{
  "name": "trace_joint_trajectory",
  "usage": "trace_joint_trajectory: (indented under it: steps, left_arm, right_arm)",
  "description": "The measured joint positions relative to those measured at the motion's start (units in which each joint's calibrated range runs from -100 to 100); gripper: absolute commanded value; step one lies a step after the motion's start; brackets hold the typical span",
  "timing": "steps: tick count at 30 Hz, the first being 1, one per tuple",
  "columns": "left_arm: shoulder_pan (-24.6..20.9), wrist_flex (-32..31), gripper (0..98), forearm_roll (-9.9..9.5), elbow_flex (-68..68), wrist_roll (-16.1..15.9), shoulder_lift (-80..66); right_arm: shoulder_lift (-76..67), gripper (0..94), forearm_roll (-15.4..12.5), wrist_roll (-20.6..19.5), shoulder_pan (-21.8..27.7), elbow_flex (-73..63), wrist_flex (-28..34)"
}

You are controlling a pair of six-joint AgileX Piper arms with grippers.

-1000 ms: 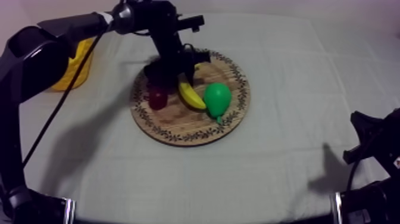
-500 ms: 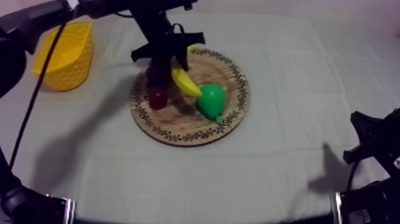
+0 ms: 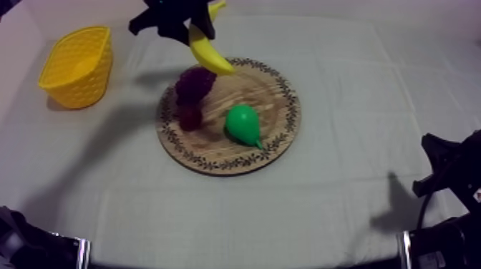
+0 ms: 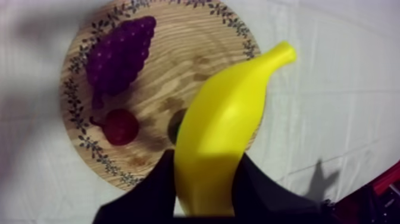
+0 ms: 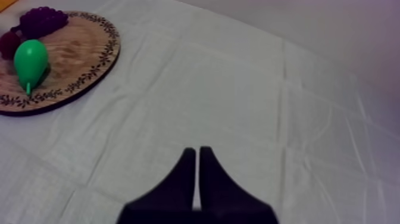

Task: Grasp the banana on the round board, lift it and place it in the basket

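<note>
Two black fingers of the left gripper (image 4: 205,182) squeeze the banana (image 3: 207,51) and hold it up in the air, over the edge of the wooden board (image 3: 275,93). On the board lie the grapes (image 3: 195,80), a small red fruit (image 3: 189,116) and a green pear (image 3: 242,123). The yellow basket (image 3: 75,64) sits off to the side, well apart. The right gripper (image 5: 197,161) is low over the cloth (image 5: 238,89), its fingers pressed together on nothing.

My right gripper (image 5: 197,152) has its fingers pressed together over bare cloth (image 5: 238,89). Well apart lies the board (image 5: 80,52), carrying the pear (image 5: 30,58), grapes (image 5: 43,19) and small red fruit (image 5: 8,43).
</note>
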Motion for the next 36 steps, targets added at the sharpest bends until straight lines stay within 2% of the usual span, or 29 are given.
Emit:
trace_joint_trajectory:
  steps: [11,24,36]
  left_arm:
    - [-6.90,0.81,20.0,-2.52,2.91,-2.90,-0.56]
    - [-21.19,0.81,20.1,-4.85,0.23,-8.42,5.21]
    - [-29.03,0.93,20.3,-6.75,-3.69,-10.60,11.11]
  right_arm:
    - [0.00,0.4,0.00,0.00,0.00,0.00,0.00]
    - [0.00,0.4,0.00,0.00,0.00,0.00,0.00]
    - [0.00,0.4,0.00,0.00,0.00,0.00,0.00]
